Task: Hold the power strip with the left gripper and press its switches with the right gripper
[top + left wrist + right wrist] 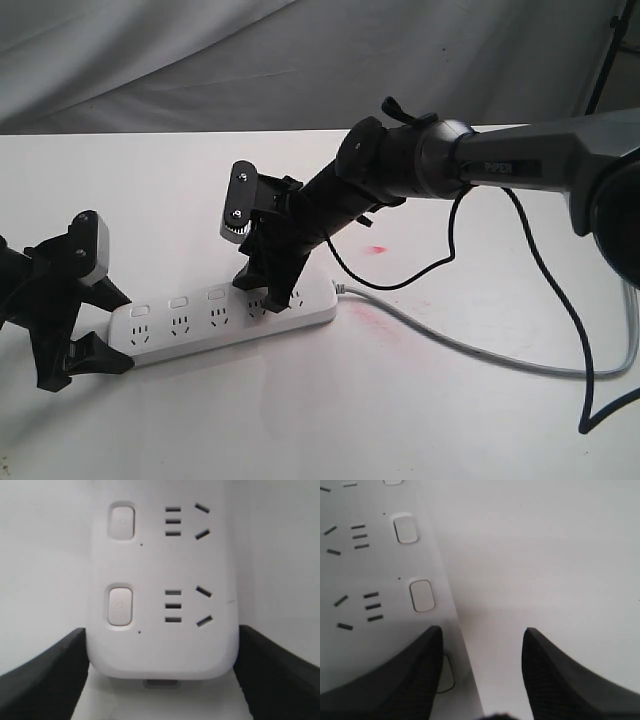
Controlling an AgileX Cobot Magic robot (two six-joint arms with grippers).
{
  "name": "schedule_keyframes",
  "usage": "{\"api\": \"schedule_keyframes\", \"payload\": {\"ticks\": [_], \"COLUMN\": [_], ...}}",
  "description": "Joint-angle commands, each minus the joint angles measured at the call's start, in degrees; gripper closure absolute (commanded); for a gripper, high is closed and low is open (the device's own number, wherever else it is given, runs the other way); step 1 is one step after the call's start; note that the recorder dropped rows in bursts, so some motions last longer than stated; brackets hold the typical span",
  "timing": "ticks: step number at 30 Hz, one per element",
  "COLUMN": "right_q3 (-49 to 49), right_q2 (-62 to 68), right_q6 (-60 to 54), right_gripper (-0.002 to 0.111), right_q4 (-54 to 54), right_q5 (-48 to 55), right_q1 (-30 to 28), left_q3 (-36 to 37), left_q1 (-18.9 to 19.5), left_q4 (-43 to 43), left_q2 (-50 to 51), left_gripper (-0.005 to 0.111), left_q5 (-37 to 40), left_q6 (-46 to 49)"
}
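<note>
Resting on the flat white table [150, 420], the long white plastic power strip [225, 325] lies around seven o'clock in the exterior view. My black left gripper [118, 328] clamps its nine-o'clock end. My black PiPER-armed right gripper [268, 292], partly open and empty, sits low over its three-o'clock end. One finger overlaps a small white rounded switch [447, 675] and the other hangs past the edge, so I risk a glancing press that tilts or slides the strip.

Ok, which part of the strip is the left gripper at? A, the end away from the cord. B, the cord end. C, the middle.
A: the left gripper has a finger on each side of the strip's rounded end, opposite the end where the cord comes out.
</note>
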Motion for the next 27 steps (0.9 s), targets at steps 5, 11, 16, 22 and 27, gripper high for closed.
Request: {"api": "schedule_keyframes", "payload": {"ticks": [5, 11, 16, 22, 27], "right_q3": [1.28, 1.28, 1.28, 1.28, 1.28], "right_q2": [2.57, 3.57, 2.91, -2.97, -7.43], "right_q6": [-1.02, -0.79, -0.79, -0.79, -0.14], "right_gripper": [0.061, 0.061, 0.061, 0.061, 0.061], "right_q4": [-8.7, -8.7, -6.92, -4.19, -4.68], "right_q5": [0.41, 0.55, 0.41, 0.91, 2.38], "right_q1": [-0.77, -0.77, -0.77, -0.77, -0.66], "left_q3": [-0.06, -0.06, -0.06, -0.06, -0.06], "left_q1": [0.01, 0.01, 0.01, 0.01, 0.01], "left_q4": [0.23, 0.23, 0.23, 0.23, 0.23], "left_q2": [-0.02, -0.02, -0.02, -0.02, -0.02], "left_gripper": [0.04, 0.04, 0.04, 0.04, 0.04], "left_q5": [0.29, 0.29, 0.29, 0.29, 0.29], "left_q6": [0.2, 0.2, 0.2, 0.2, 0.2]}}
